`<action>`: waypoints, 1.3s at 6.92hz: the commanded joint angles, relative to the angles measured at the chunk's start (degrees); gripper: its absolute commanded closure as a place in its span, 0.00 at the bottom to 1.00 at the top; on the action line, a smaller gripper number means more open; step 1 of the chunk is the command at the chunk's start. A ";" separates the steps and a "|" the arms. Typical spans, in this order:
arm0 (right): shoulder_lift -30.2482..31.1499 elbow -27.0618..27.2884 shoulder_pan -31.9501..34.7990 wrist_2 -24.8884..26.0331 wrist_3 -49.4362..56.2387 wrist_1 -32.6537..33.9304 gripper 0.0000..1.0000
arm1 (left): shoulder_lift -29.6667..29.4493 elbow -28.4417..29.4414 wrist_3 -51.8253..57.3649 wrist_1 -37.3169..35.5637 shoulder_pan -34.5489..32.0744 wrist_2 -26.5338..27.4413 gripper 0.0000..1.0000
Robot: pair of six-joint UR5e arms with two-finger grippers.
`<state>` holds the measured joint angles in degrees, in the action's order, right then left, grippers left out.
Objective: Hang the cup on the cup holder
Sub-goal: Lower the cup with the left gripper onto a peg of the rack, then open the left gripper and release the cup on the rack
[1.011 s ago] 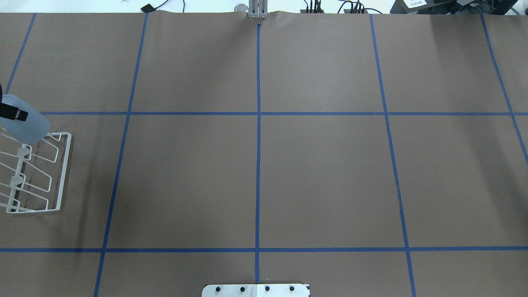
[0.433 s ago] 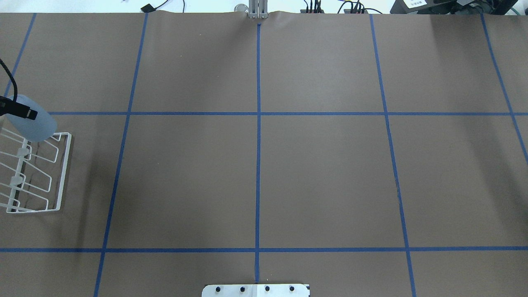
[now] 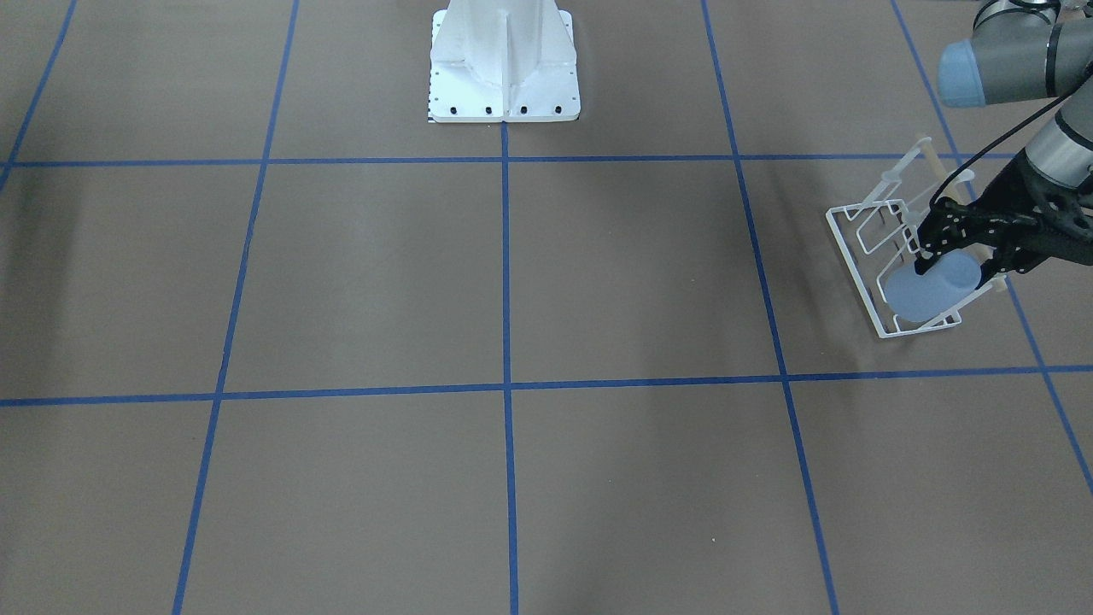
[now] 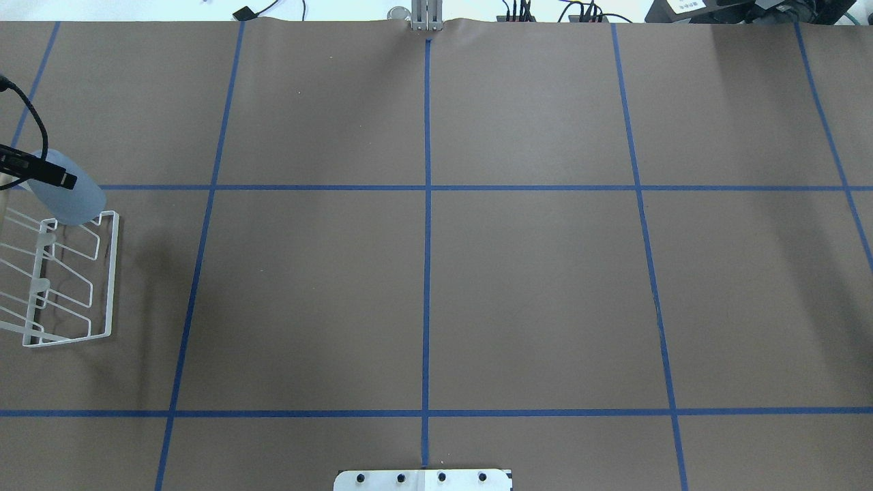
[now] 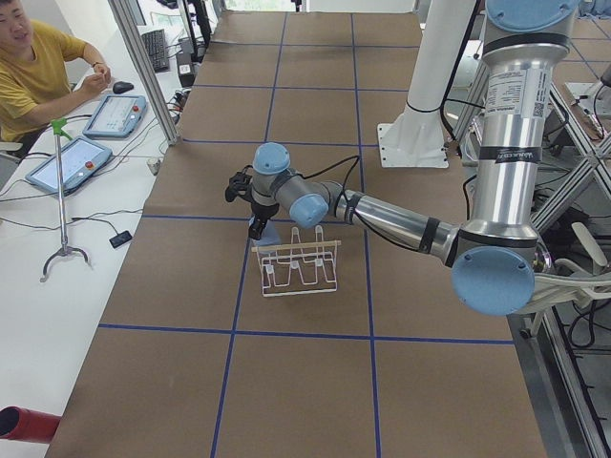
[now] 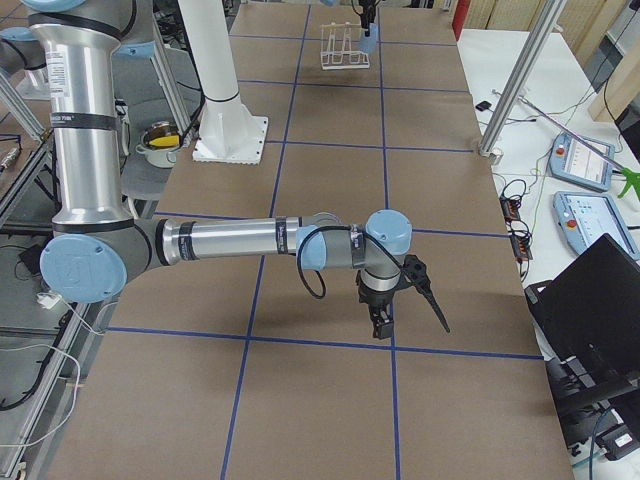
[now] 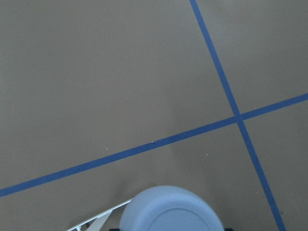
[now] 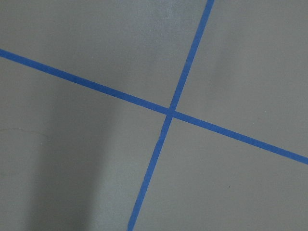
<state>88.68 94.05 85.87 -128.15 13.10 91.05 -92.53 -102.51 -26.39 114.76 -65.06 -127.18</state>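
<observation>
The left gripper [image 3: 959, 269] pinches the cup [image 3: 926, 292], with one black finger [image 4: 42, 174] on either side of its pale blue wall. The cup is tilted, and its closed round bottom faces back toward the gripper, filling the low edge of the left wrist view. It is held over the far end of the rack [image 4: 111, 273], above that end's right corner as seen from the robot's side. I cannot tell whether it touches a prong. The white wire rack stands on the left part of the table [image 4: 532, 273], which is brown and crossed by blue tape lines [image 8: 171, 113].

The right gripper [image 6: 385, 318] hangs above the table on the right side, well apart from the cup and rack, near a crossing of tape lines. I cannot tell whether its jaws are spread or pressed together. A person in a yellow shirt [image 5: 33, 67] sits at a white desk beyond the table's far edge.
</observation>
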 commanded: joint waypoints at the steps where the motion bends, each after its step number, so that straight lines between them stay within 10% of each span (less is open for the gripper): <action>1: -0.09 -0.09 0.00 -0.08 0.00 0.00 0.00 | -0.10 0.65 0.29 0.90 0.55 0.00 0.13; 7: 0.00 -0.01 0.00 -0.08 0.09 0.00 0.00 | -2.29 -3.39 1.33 -5.05 -3.38 -0.61 0.02; 9: 1.22 -0.01 0.00 0.36 0.87 -0.17 0.00 | -2.21 -3.04 18.14 -13.45 -10.30 -0.79 0.02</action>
<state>88.98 94.02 85.87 -128.06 13.43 90.98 -94.68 -105.41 -17.36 107.04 -70.93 -127.87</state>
